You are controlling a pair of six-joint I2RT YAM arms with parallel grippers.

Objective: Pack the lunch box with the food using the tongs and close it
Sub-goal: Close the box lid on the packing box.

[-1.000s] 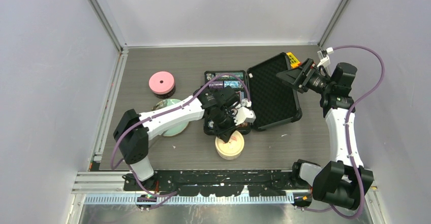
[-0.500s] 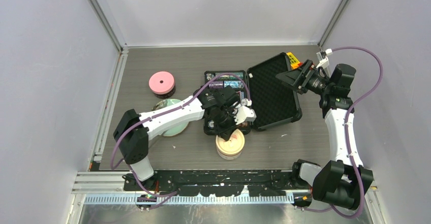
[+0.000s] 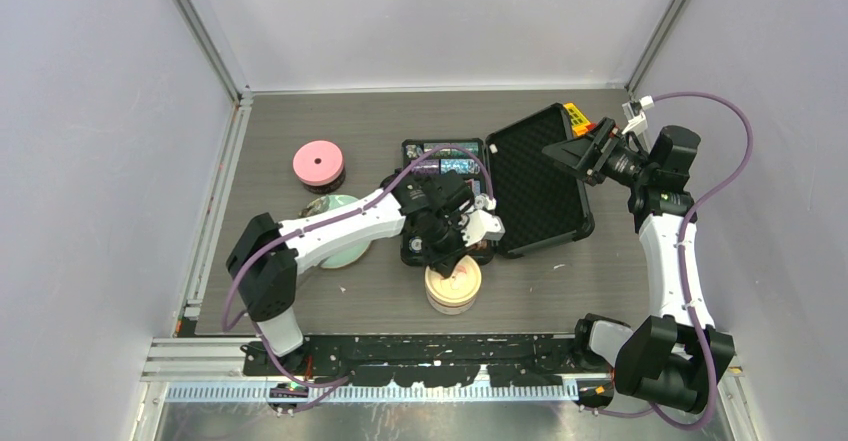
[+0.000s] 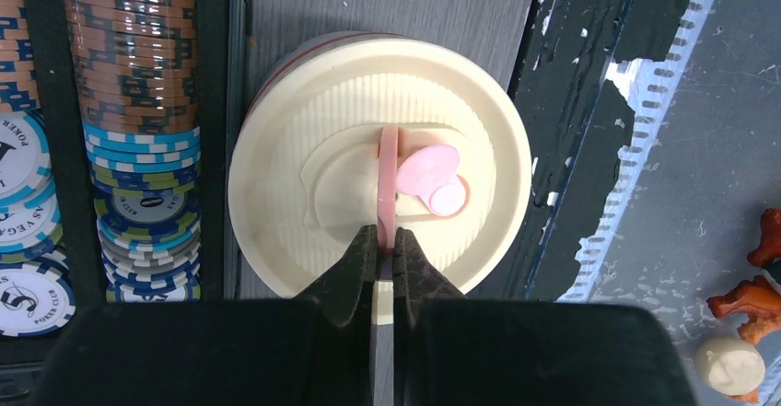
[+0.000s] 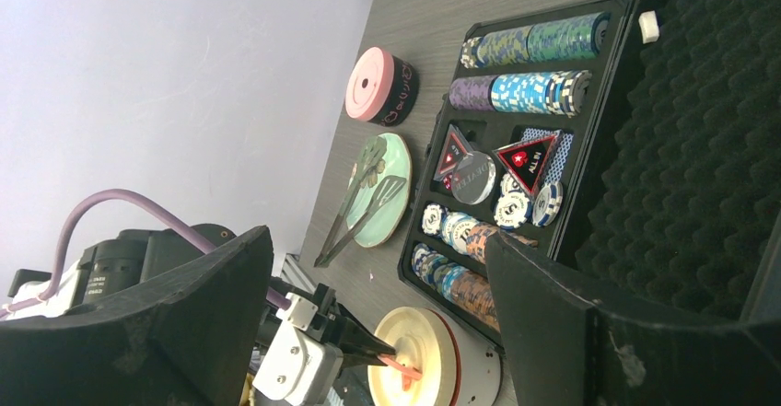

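Left arm (image 3: 340,226) shifted slightly | left tool (image 4: 385,237) pinching pink tab (image 4: 389,162) on cream lid (image 4: 276,148) | right tool (image 5: 378,240) wide, empty

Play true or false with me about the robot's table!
1. The left gripper has its jaws shut on a pink tab on the cream lid. True.
2. The right gripper is holding the tongs. False: its jaws are wide open and hold nothing. The tongs lie on the mint-green plate.
3. The pink-lidded tub sits inside the poker chip case. False: it stands on the table, left of the case.
4. The poker chip case is open. True.
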